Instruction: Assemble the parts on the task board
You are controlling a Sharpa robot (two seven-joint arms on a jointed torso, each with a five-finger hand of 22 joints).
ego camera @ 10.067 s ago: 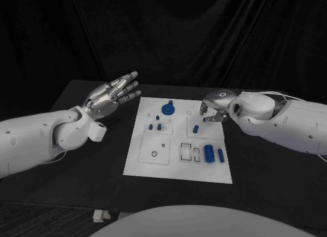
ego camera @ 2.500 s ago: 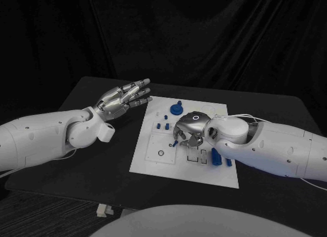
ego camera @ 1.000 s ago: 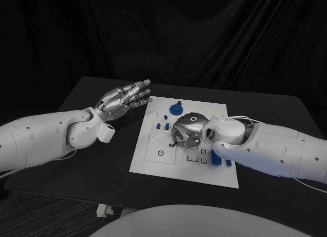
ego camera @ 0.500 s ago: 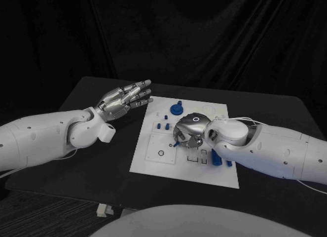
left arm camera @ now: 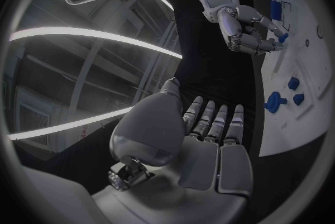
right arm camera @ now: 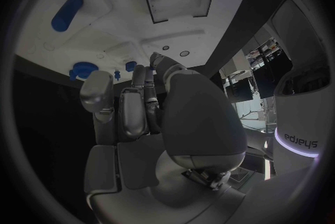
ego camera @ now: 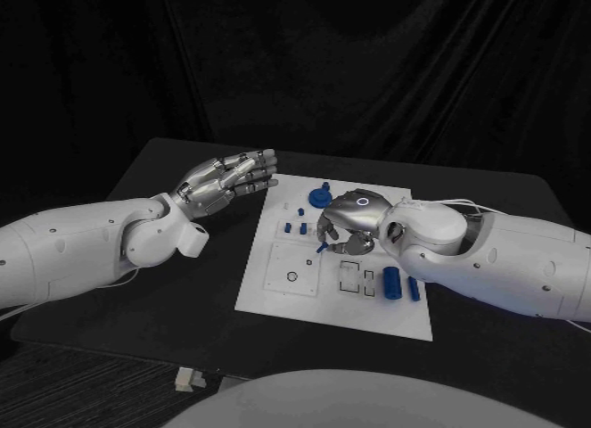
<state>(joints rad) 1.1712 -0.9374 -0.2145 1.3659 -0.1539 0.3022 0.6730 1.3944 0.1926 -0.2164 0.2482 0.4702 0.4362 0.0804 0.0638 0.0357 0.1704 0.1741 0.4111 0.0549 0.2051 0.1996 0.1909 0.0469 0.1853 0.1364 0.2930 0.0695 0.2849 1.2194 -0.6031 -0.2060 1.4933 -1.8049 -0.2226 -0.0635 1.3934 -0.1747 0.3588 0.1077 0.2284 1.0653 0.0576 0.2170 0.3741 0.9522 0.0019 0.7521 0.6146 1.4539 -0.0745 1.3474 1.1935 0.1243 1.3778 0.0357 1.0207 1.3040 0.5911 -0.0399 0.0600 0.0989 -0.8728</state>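
The right hand (ego camera: 347, 227) hovers over the middle of the board (ego camera: 285, 294), fingers curled and pinching a small blue part (ego camera: 322, 247) at their tips. The part hangs well above the board, the square plate (ego camera: 289, 267) below it on the robot's side. The left hand (ego camera: 227, 179), spread and empty, stays off the board's far left corner, so the right hand is nearer.
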